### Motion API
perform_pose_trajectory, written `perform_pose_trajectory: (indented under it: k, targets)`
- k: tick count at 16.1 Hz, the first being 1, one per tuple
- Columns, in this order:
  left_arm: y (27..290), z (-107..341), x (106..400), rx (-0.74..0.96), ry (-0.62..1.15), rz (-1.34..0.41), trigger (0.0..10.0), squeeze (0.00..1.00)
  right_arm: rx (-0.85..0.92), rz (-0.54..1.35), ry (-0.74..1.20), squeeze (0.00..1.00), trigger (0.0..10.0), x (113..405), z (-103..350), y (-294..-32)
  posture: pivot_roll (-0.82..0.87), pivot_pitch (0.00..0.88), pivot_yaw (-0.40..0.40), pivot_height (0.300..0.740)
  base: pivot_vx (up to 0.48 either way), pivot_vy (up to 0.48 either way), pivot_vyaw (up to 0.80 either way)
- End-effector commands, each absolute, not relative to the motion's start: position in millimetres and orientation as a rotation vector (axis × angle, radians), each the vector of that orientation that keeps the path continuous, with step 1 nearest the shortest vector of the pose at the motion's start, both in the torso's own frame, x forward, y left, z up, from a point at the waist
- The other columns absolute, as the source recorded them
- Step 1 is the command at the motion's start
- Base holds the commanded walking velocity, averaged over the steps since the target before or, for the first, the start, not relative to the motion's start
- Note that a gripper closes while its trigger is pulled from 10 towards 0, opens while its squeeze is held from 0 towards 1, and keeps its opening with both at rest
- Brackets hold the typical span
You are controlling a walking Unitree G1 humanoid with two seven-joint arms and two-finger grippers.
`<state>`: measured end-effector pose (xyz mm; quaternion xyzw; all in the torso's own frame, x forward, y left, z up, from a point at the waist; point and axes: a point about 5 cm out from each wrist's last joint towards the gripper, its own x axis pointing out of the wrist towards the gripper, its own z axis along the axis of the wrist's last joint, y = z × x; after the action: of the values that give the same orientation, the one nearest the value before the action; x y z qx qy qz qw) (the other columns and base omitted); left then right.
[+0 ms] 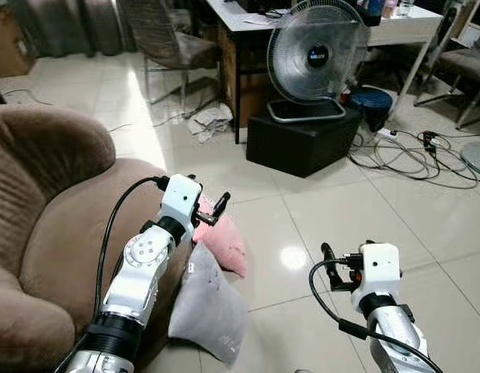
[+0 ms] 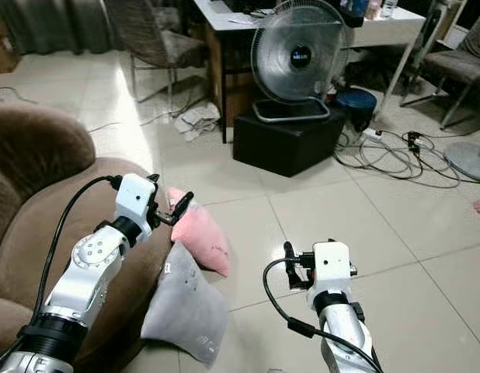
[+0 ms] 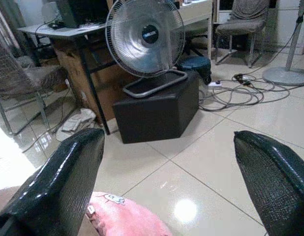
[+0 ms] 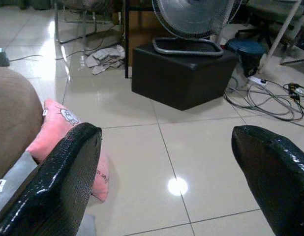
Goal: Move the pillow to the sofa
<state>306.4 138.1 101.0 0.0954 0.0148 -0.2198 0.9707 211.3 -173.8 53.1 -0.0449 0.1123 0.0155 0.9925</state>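
A pink pillow (image 1: pixel 224 239) lies on the tiled floor, leaning against the front of the brown sofa (image 1: pixel 46 225). A grey pillow (image 1: pixel 209 305) leans against the sofa just below it, nearer to me. My left gripper (image 1: pixel 211 211) hovers open just above the pink pillow's upper end, its wide-apart fingers (image 3: pixel 63 182) holding nothing. My right gripper (image 1: pixel 333 264) is open and empty over bare tiles to the right of both pillows. The pink pillow (image 4: pixel 68 142) also appears in the right wrist view beside the sofa.
A standing fan (image 1: pixel 316 58) rests on a black box (image 1: pixel 302 140) ahead. Cables (image 1: pixel 411 155) sprawl on the floor at right. A desk (image 1: pixel 248 23) and chairs (image 1: pixel 166 47) stand behind. A crumpled cloth lies near the desk leg. Open tiles lie between.
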Motion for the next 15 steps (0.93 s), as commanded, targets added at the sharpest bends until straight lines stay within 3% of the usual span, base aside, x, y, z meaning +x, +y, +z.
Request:
perform_pose_trajectory:
  k: [1,10,15]
  targets:
    - [139.1,99.8,308.3,0.188,0.046,-0.429,10.0,0.0,-0.09,0.047,0.202,0.0,10.0,214.2,57.9,-172.6,0.05,0.023,-0.006,0.687,0.0,0.0,0.0]
    - [139.3,96.0,308.0,0.192,0.07,-0.408,10.0,0.0,-0.094,0.068,0.205,0.0,10.0,214.6,58.7,-172.1,0.05,0.032,-0.018,0.597,0.0,0.0,0.0]
    - [137.9,99.0,307.1,0.199,0.048,-0.431,10.0,0.0,-0.101,0.069,0.213,0.0,10.0,214.3,57.2,-172.7,0.05,0.034,-0.018,0.592,0.051,0.0,0.0]
